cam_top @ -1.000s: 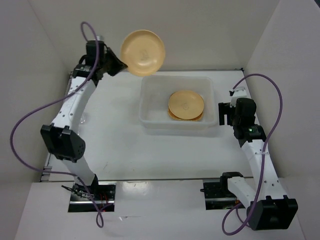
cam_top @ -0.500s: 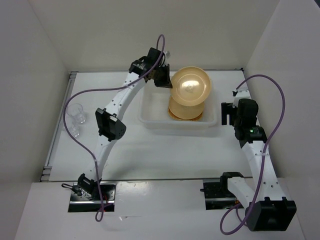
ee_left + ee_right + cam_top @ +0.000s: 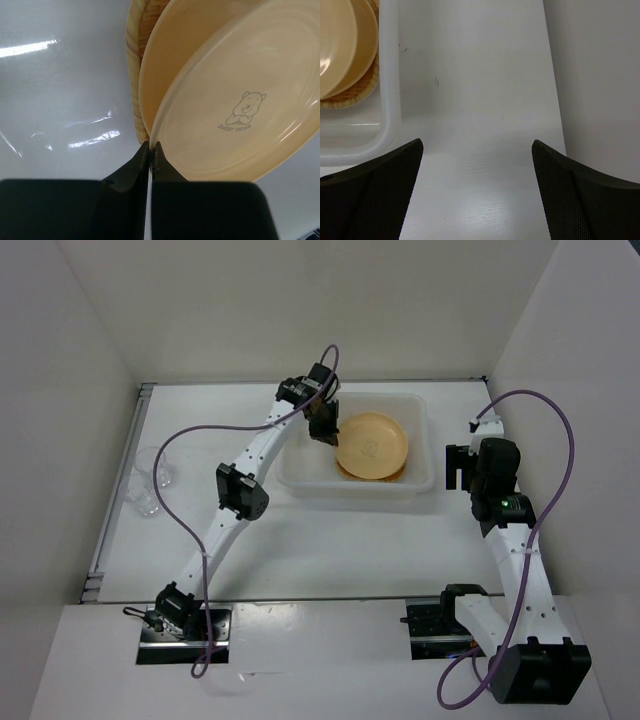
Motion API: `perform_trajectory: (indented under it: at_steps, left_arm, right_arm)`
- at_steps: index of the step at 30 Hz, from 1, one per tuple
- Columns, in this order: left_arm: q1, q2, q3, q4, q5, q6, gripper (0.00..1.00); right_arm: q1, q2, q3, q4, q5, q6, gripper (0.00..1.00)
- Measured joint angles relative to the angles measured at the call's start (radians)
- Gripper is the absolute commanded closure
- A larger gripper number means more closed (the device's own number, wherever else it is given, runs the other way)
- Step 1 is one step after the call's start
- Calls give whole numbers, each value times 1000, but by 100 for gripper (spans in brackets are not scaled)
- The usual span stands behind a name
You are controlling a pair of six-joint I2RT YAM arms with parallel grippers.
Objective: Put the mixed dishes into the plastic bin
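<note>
Pressing together on the rim of the upper round plate point(image 3: 240, 100), the two black fingers point(image 3: 131, 172) of the left gripper point(image 3: 325, 430) are seen with only the thin edge of the plate between them. The plate is held inside the plastic bin point(image 3: 300, 476), over its right half. A small bear drawing point(image 3: 244, 111) with the words "SWEET BEAR" is printed on its inner face.

The held plate is tilted against the second round plate point(image 3: 165, 65) under it, and a narrow gap is seen between the two at the gripped side. It cannot be told whether the far edges are touching. Under both, the woven plate point(image 3: 133, 60) is lying on the bottom of the bin, and only its edge is shown at the left of the stack.

The right gripper point(image 3: 477, 144) is held outside the bin, just beside its right wall, above the table point(image 3: 330, 540). Its jaws are spread wide apart and nothing is between them. In the right wrist view, the rounded corner of the bin and the edges of the three plates are seen at the upper left.

Two glass cups point(image 3: 150, 480) are standing on the table well apart from the bin, to its left, close to each other.
</note>
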Motion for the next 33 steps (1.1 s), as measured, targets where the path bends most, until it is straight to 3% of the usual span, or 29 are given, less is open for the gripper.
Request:
perform_trajectory:
  at_steps: [4,6,7,11,15,21,26,29,33]
  left_arm:
    - [-12,39,10,-27,-2,-2,100]
    - [-15,45,18,-33,-4,-2,93]
    - [-16,46,20,-34,-5,-2,78]
    - [-21,46,27,-34,-16,-3,45]
    - [-21,46,32,-32,-47,-4,22]
    - [-21,-45,29,-44,-172,-6,13]
    - [20,-385,-68,-44,-373,-10,8]
    - [142,-615,-192,-13,-430,-16,7]
    - [409,-812,-460,28,-453,-27,6]
  right_arm:
    - [0,0,0,0,0,0,6]
    - [0,0,0,0,0,0,6]
    - [0,0,0,0,-1,0,6]
    - [-3,0,0,0,-6,0,6]
    - [-8,0,0,0,-9,0,6]
    - [-8,0,-3,1,-22,-1,6]
    - [-8,1,-7,1,-30,-2,6]
    - [-8,1,-7,1,-35,-3,6]
    - [-9,6,-9,1,-43,-7,6]
